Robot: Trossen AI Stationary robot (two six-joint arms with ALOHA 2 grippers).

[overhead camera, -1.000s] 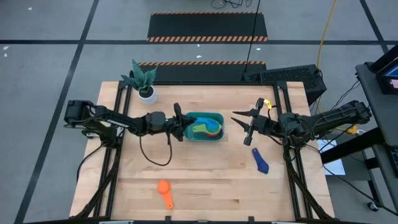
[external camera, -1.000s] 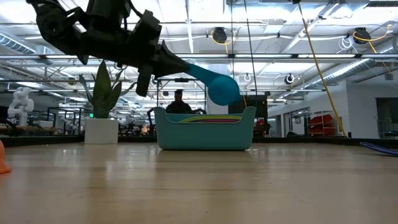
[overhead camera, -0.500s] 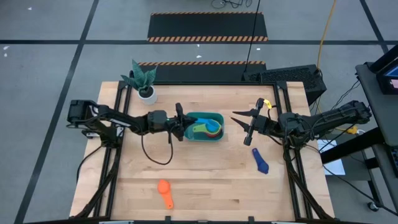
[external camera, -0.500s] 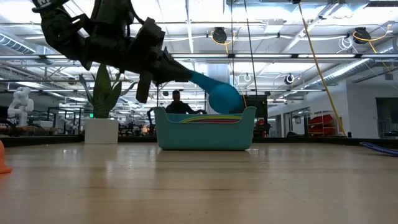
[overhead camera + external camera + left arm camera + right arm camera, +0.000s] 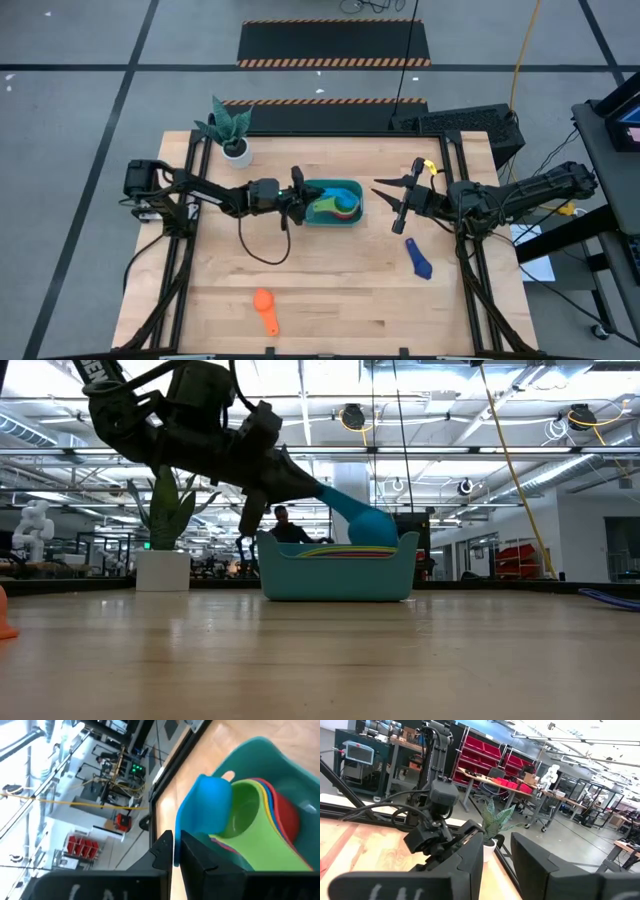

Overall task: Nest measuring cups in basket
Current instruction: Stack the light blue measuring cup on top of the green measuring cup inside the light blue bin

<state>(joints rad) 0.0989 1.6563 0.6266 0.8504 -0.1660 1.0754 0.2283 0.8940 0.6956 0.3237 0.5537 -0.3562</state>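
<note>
Over the basket's (image 5: 348, 218) left end, my left gripper (image 5: 176, 851) pinches the light blue cup's (image 5: 207, 807) handle — bowl pointing right, onto the nested stack (image 5: 270, 815).

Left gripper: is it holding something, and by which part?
Yes. The left gripper holds the light blue cup by its flat handle, bowl over the basket. The right gripper holds nothing.

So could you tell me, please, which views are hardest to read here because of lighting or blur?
Low view: bright ceiling lights backlight the left gripper, leaving it nearly a silhouette over the basket. Left wrist view: bright ceiling-light glare, dark fingers soft at close range. High view: evenly lit and easy to read.
</note>
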